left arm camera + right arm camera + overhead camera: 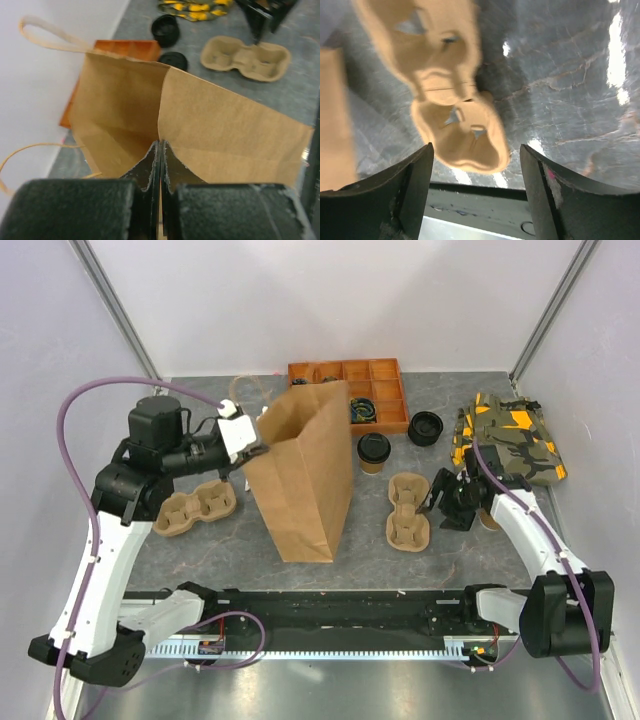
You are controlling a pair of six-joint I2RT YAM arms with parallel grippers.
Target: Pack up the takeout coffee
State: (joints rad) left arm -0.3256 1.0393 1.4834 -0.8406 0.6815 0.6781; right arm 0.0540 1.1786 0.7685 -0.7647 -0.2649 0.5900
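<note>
The takeout coffee (374,452), a tan cup with a black lid, stands on the table just right of the upright brown paper bag (300,475). Its lid shows past the bag's rim in the left wrist view (173,60). My left gripper (262,448) is shut on the bag's left rim, and in the left wrist view (161,150) the paper is pinched between the jaws, with the bag (200,130) open beyond them. My right gripper (445,502) is open and empty, just above the table beside the right cup carrier (408,510). That carrier (455,120) lies ahead of the gripper (477,160).
A second cup carrier (195,508) lies left of the bag. A stack of black lids (426,427), an orange compartment tray (350,390) and a camouflage pouch (510,440) sit at the back and right. White walls enclose the table.
</note>
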